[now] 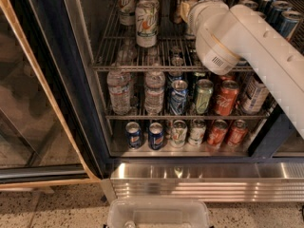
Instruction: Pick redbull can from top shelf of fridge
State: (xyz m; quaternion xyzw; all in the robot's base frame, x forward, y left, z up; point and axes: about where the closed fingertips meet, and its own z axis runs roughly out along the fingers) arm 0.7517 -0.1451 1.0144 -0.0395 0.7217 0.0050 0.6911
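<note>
The fridge (pixel 199 179) stands open with its ribbed steel base panel low in the camera view. Several slim blue-and-silver redbull cans (pixel 289 23) stand at the right end of the top shelf (pixel 142 68), partly behind my white arm (pixel 247 37). The arm reaches in from the right over that shelf. My gripper (pixel 187 9) is mostly hidden behind the thick wrist, at the back middle of the shelf next to a dark bronze can (pixel 176 1), left of the redbull cans.
White-and-green cans (pixel 146 18) stand on the top shelf's left half. Water bottles (pixel 118 91) and assorted cans (pixel 203 96) fill the middle shelf, with more cans below. The glass door (pixel 42 89) hangs open at left. A clear plastic bin (pixel 159 215) sits on the floor.
</note>
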